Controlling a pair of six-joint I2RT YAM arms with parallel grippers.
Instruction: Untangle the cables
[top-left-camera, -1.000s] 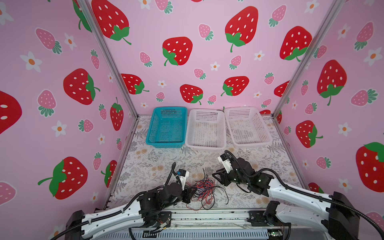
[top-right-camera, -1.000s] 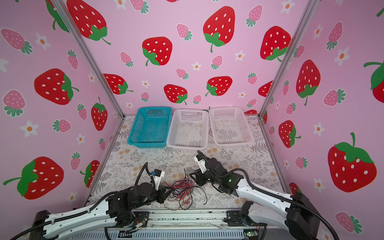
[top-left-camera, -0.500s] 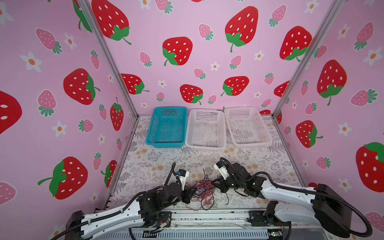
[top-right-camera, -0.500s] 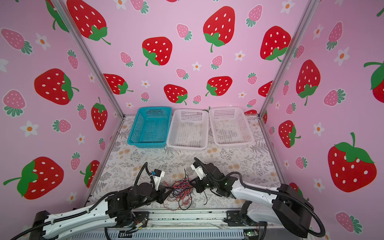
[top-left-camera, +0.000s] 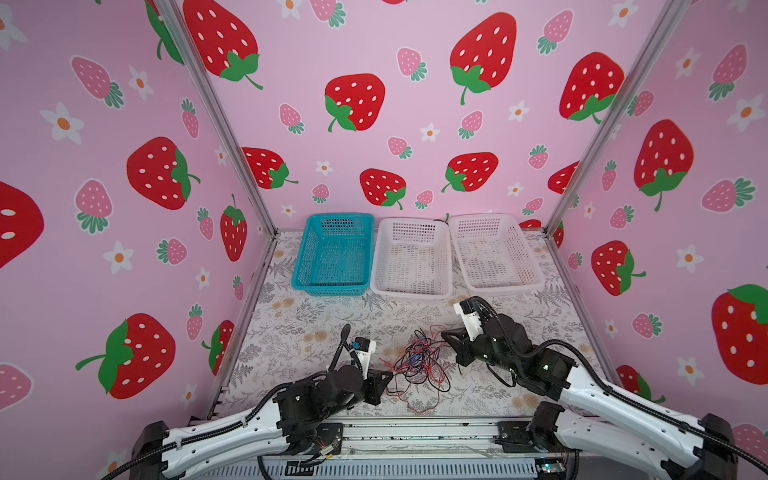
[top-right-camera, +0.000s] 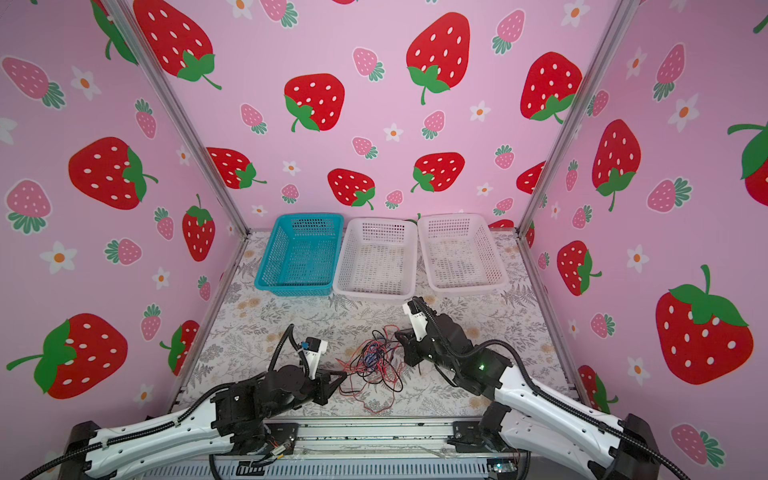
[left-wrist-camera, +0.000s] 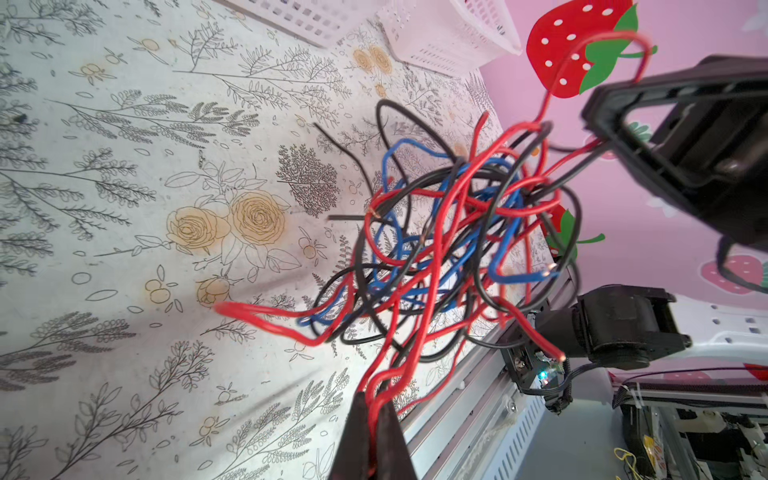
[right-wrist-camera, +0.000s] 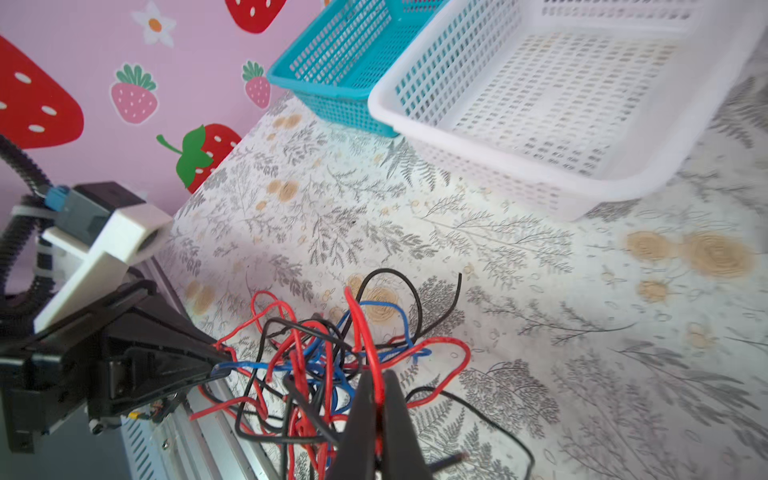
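Note:
The cables (top-left-camera: 417, 362) (top-right-camera: 373, 360) are one knot of thin red, black and blue wires on the flowered table, between my two grippers in both top views. My left gripper (top-left-camera: 390, 375) (top-right-camera: 344, 374) sits at the knot's left edge. The left wrist view shows this gripper (left-wrist-camera: 374, 401) shut on a few red strands leading into the cables (left-wrist-camera: 449, 232). My right gripper (top-left-camera: 444, 334) (top-right-camera: 397, 334) is at the knot's right edge. In the right wrist view it (right-wrist-camera: 379, 376) is shut on one red strand of the cables (right-wrist-camera: 324, 353), which hang slightly lifted.
Three baskets stand in a row at the back: a blue basket (top-left-camera: 332, 289), a white basket (top-left-camera: 411, 293) in the middle and another white basket (top-left-camera: 498, 286) on the right. A metal rail (top-left-camera: 415, 432) runs along the table's front edge, in front of the knot.
My right gripper dipped into the knot, shut on a red strand and drew back and up, stretching the wires. The left gripper kept its hold and place.

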